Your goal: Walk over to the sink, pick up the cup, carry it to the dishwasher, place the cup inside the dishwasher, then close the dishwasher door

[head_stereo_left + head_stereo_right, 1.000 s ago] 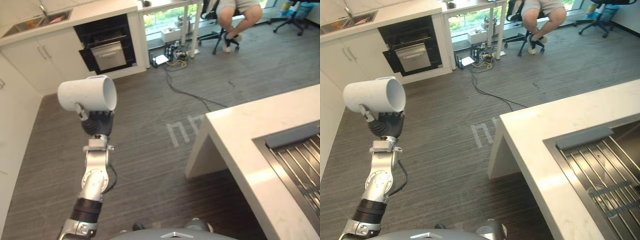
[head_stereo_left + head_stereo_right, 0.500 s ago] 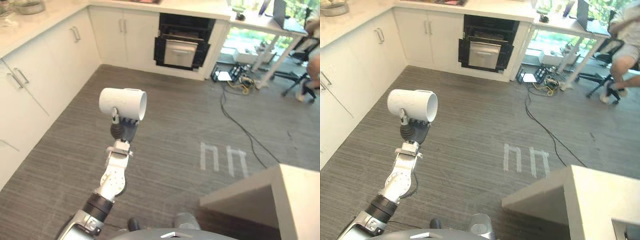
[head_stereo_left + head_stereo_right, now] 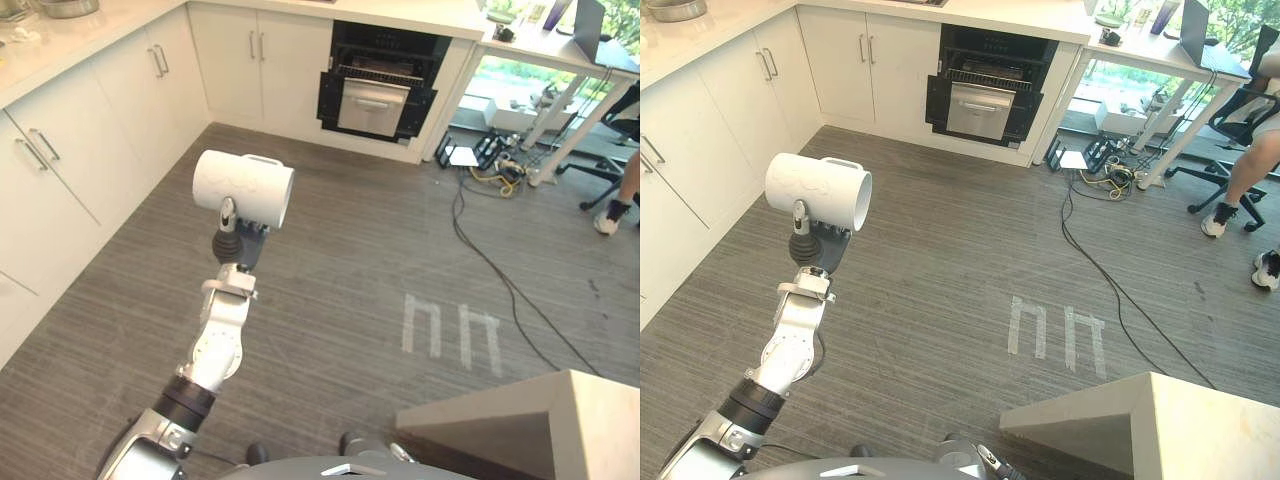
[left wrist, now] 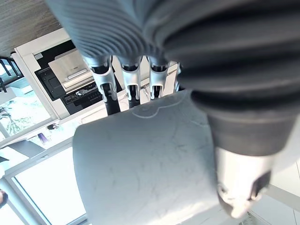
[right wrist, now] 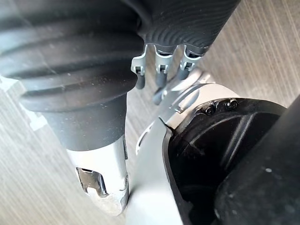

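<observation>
"Over the grey plank floor (image 3: 340, 260), at the end of the raised arm, what is the left hand (image 3: 230, 243) carrying?"

"The white cup (image 3: 243, 188). It lies on its side in the air, with its mouth turned toward the robot's right and its handle on the upper, far side. The thumb is hooked over the near wall. In the left wrist view the fingers (image 4: 110, 89) reach round the other side, so the hand is clamped on it."

"And the dishwasher (image 3: 375, 88)?"

"It is well apart from the cup, at the far wall, set between white cabinets (image 3: 60, 150). It has a black front. The door is tipped open, with a wire rack showing above its silver panel."

"The right hand (image 5: 103, 173)?"

"It shows in its own wrist view, over the floor. Its fingers (image 5: 139, 75) are loose and slightly apart, with nothing in them."

"What else is on the floor?"

"White tape strips (image 3: 450, 325) lie to the right of the arm. A black cable (image 3: 1090, 260) snakes out from under a white desk (image 3: 1170, 55) beside the dishwasher. A person's leg and shoe (image 3: 1225, 205) are at the far right. Nearest the robot, low on the right, is the corner of a pale countertop (image 3: 1160, 430)."
</observation>
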You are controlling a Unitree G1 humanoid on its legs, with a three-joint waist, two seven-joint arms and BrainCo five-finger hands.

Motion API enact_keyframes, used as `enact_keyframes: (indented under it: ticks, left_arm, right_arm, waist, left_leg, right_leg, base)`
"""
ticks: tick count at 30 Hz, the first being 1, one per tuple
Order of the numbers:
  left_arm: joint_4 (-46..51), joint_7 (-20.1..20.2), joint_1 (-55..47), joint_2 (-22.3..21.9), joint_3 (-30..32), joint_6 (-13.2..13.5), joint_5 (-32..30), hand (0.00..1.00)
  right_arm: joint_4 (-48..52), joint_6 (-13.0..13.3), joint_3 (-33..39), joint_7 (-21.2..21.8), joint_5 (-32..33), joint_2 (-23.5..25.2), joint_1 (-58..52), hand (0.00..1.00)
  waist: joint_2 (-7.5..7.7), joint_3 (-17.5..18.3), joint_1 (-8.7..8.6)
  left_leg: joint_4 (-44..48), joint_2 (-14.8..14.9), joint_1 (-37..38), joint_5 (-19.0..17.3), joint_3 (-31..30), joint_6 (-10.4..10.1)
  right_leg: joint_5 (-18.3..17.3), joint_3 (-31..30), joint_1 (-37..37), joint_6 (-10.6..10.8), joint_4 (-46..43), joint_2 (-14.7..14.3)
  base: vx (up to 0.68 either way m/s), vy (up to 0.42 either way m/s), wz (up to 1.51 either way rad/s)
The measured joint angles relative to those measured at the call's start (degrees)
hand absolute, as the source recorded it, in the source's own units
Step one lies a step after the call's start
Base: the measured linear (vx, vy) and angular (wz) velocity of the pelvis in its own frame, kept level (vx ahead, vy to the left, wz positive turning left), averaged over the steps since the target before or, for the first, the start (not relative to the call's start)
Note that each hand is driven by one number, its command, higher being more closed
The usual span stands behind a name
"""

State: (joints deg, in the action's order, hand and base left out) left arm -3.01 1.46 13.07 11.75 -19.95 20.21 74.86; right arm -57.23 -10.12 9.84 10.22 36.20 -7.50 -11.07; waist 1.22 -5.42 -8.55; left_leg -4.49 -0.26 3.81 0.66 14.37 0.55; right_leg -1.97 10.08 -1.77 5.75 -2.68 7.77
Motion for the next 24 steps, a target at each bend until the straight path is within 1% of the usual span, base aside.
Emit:
enact_keyframes:
  ticks: [3, 4, 5, 6, 7, 8, 9, 10, 11, 12, 13, 14, 15, 16, 17, 18, 19, 20, 21, 22, 23, 24]
  left_arm:
    - [-0.2, 0.1, -2.4, -0.1, 2.4, -0.5, -1.3, 1.0]
    - [-0.7, 0.1, -3.5, -0.1, 3.9, -1.4, -1.6, 1.0]
    - [-1.4, 0.1, -4.4, -0.1, 5.1, -2.0, -2.0, 1.0]
    - [-1.9, 0.2, -4.8, -0.4, 5.7, -2.4, -2.1, 1.0]
    - [-2.5, 0.2, -5.8, -2.1, 7.6, -3.1, -3.1, 1.0]
    - [-2.5, 0.3, -6.3, -2.9, 8.2, -3.4, -3.4, 1.0]
    - [-2.5, 0.3, -7.1, -3.6, 9.0, -4.2, -4.3, 1.0]
    - [-2.5, 0.3, -7.2, -3.7, 8.7, -4.9, -4.4, 1.0]
    - [-1.7, 0.3, -6.9, -5.0, 8.2, -6.7, -5.6, 1.0]
    - [-1.7, 0.3, -7.0, -5.7, 8.5, -6.7, -6.0, 1.0]
    - [-2.1, -0.1, -7.5, -6.6, 8.4, -7.0, -6.5, 1.0]
    - [-2.1, -0.2, -7.7, -6.2, 7.4, -7.6, -6.5, 1.0]
    - [-1.9, -0.4, -7.7, -6.0, 6.1, -8.0, -7.2, 1.0]
    - [-1.9, -0.6, -7.8, -6.0, 5.8, -8.3, -7.7, 1.0]
    - [-1.9, -0.9, -7.9, -6.2, 5.0, -8.4, -7.7, 1.0]
    - [-1.9, -0.9, -7.8, -6.0, 4.2, -8.4, -7.8, 1.0]
    - [-2.0, -0.4, -7.5, -5.8, 2.9, -8.4, -8.5, 1.0]
    - [-2.1, 0.1, -7.3, -5.6, 1.9, -8.4, -9.0, 1.0]
    - [-2.1, 0.7, -6.6, -5.3, -0.2, -8.5, -10.0, 1.0]
    - [-2.1, 0.8, -5.5, -4.9, -2.3, -8.7, -10.1, 1.0]
    - [-2.1, 0.8, -4.9, -4.8, -2.8, -8.8, -10.2, 1.0]
    - [-2.1, 0.6, -4.0, -4.8, -3.0, -9.0, -10.4, 1.0]
  right_arm:
    - [-0.2, 0.4, 1.1, 1.2, -0.1, 0.0, -0.1, 0.0]
    - [-0.4, 0.4, 2.0, 1.8, -0.1, 0.1, -0.1, 0.0]
    - [-0.7, 0.4, 2.7, 2.0, -0.1, 0.2, -0.2, 0.0]
    - [-1.1, 0.4, 2.9, 2.2, -0.1, 0.2, -0.3, 0.0]
    - [-2.5, 0.4, 4.7, 2.4, -0.1, 0.0, -0.3, 0.0]
    - [-3.0, 0.4, 5.1, 2.4, -0.1, -0.2, -0.3, 0.0]
    - [-3.9, 0.5, 6.3, 2.3, -0.1, -0.3, -0.3, 0.0]
    - [-4.4, 0.6, 6.7, 1.9, -0.1, -0.3, 0.0, 0.0]
    - [-4.9, 1.4, 8.3, 0.8, -0.1, -0.9, -1.8, 0.0]
    - [-5.0, 1.8, 9.1, 0.1, 0.0, -1.2, -1.5, 0.0]
    - [-4.3, 2.9, 9.5, -0.8, 0.1, -1.7, -1.6, 0.0]
    - [-4.4, 3.7, 9.5, -0.9, 0.5, -1.5, -1.6, 0.0]
    - [-4.5, 4.0, 9.4, -0.8, 0.7, -1.2, -1.6, 0.0]
    - [-4.4, 4.4, 9.4, -0.7, 0.7, -1.1, -1.6, 0.0]
    - [-4.4, 5.2, 9.5, -0.5, 0.7, -1.0, -1.4, 0.0]
    - [-4.3, 5.6, 9.4, -0.3, 0.7, -0.9, -1.3, 0.0]
    - [-4.3, 6.1, 9.4, -0.3, 1.3, -0.4, -1.6, 0.0]
    - [-4.2, 6.2, 9.4, -0.3, 1.9, -0.1, -1.8, 0.0]
    - [-4.2, 6.2, 9.4, -0.4, 3.0, 0.5, -1.9, 0.0]
    - [-4.1, 6.2, 9.4, -0.6, 4.3, 1.0, -2.7, 0.0]
    - [-4.1, 6.2, 9.4, -0.8, 4.6, 1.2, -2.9, 0.0]
    - [-4.1, 6.1, 9.3, -0.9, 5.1, 1.5, -3.0, 0.0]
  waist:
    - [-0.68, -0.5, -0.36]
    - [-0.84, -0.6, -0.41]
    - [-0.67, -0.8, -0.36]
    - [-0.71, -0.8, -0.28]
    - [-1.37, -1.0, 0.48]
    - [-1.48, -1.0, 1.06]
    - [-1.37, -0.9, 1.97]
    - [-0.74, -0.9, 1.92]
    - [-1.58, -0.2, 1.04]
    - [-0.89, -0.6, 1.31]
    - [-1.62, -0.6, 1.92]
    - [-2.14, -0.6, 1.84]
    - [-2.69, -0.7, 1.81]
    - [-2.86, -1.0, 1.81]
    - [-2.81, -1.1, 1.5]
    - [-3.43, -0.9, 0.87]
    - [-3.24, -1.2, -0.54]
    - [-3.17, -1.4, -1.11]
    - [-3.16, -2.2, -1.73]
    - [-2.86, -2.5, -1.72]
    - [-2.66, -2.6, -1.63]
    - [-2.1, -2.7, -1.68]
  left_leg:
    - [0.0, 0.2, 0.1, -0.1, 0.0, -0.5]
    - [0.8, 0.2, 0.0, -0.6, 0.0, -1.5]
    - [3.5, 0.4, -1.1, -1.9, 1.5, -3.5]
    - [5.1, 0.6, -1.9, -2.9, 3.5, -4.2]
    - [9.4, 1.6, -3.6, -5.4, 7.2, -2.5]
    - [10.7, 1.8, -4.1, -6.3, 7.9, -1.8]
    - [12.7, 2.0, -5.1, -7.9, 11.0, -0.3]
    - [13.9, 1.8, -4.9, -8.6, 12.6, 0.8]
    - [17.2, 1.7, -4.4, -11.9, 15.3, 1.4]
    - [17.7, 0.8, -5.0, -12.9, 14.4, 2.2]
    - [17.4, 0.1, -4.0, -13.4, 13.6, 2.5]
    - [17.2, 0.1, -2.8, -13.5, 12.4, 2.8]
    - [17.1, 0.0, -0.8, -14.3, 10.9, 3.3]
    - [16.8, 0.0, 0.0, -14.7, 10.3, 3.4]
    - [15.8, -0.1, 1.5, -14.9, 9.0, 3.9]
    - [15.1, 0.0, 2.2, -14.8, 7.9, 4.1]
    - [14.0, 0.1, 2.7, -14.8, 5.7, 4.3]
    - [13.4, 0.0, 3.4, -14.8, 4.7, 4.3]
    - [12.6, 0.1, 4.6, -14.7, 2.9, 4.0]
    - [12.0, -0.1, 5.8, -14.9, 2.2, 4.0]
    - [11.9, -0.3, 6.5, -15.1, 1.9, 4.0]
    - [11.0, -1.0, 7.6, -15.5, 1.4, 3.6]
  right_leg:
    - [0.9, 0.4, -1.1, 0.1, 1.9, 0.0]
    - [1.0, 1.2, -1.6, 0.1, 2.2, 0.2]
    - [0.9, 2.8, -2.3, 0.1, 2.1, 0.9]
    - [0.7, 3.7, -2.4, 0.1, 1.7, 1.2]
    - [-1.1, 5.1, -1.7, 0.2, -1.4, 1.7]
    - [-2.1, 5.1, -0.9, 0.1, -3.4, 2.1]
    - [-5.1, 6.1, 0.4, 0.0, -7.5, 3.7]
    - [-6.6, 7.9, 0.6, 0.6, -9.0, 5.2]
    - [-9.5, 11.3, 1.7, 2.7, -18.7, 8.7]
    - [-9.9, 10.7, 5.0, 1.7, -26.6, 11.3]
    - [-5.1, 8.3, 11.5, -3.9, -39.7, 14.3]
    - [-0.1, 7.1, 14.0, -6.2, -45.7, 15.5]
    - [2.9, 5.6, 16.3, -7.6, -52.5, 16.5]
    - [1.5, 5.0, 17.7, -7.6, -55.9, 16.5]
    - [-2.1, 4.0, 20.5, -7.6, -59.8, 15.2]
    - [-4.0, 3.1, 22.3, -7.2, -60.3, 13.0]
    - [-6.4, 2.0, 24.3, -5.5, -57.9, 9.4]
    - [-7.3, 1.4, 24.7, -4.3, -55.3, 7.3]
    - [-8.0, 0.7, 25.0, -3.0, -46.6, 3.2]
    - [-6.8, 0.5, 24.6, -2.5, -33.9, -0.3]
    - [-5.0, 1.0, 24.3, -2.5, -27.0, -1.6]
    - [-0.8, 2.4, 23.5, -2.3, -15.9, -3.2]
  base:
    - [-0.01, -0.002, 0.02]
    - [-0.01, -0.009, 0.18]
    - [-0.01, -0.003, 0.25]
    - [-0.04, 0.01, 0.4]
    - [-0.05, 0.032, 0.29]
    - [-0.05, 0.068, 0.32]
    - [-0.02, 0.084, 0.36]
    - [0.05, 0.137, 1.09]
    - [0.1, 0.11, 1.14]
    - [0.07, 0.227, 1.06]
    - [0.04, 0.199, 0.49]
    - [0.07, 0.257, 0.54]
    - [0.14, 0.145, 0.47]
    - [0.22, 0.143, 0.42]
    - [0.23, 0.102, 0.36]
    - [0.22, 0.079, 0.68]
    - [0.17, 0.036, 0.76]
    - [0.28, -0.007, 0.95]
    - [0.38, -0.028, 0.77]
    - [0.41, -0.042, 0.64]
    - [0.32, -0.042, 0.4]
    - [0.36, -0.049, 0.29]
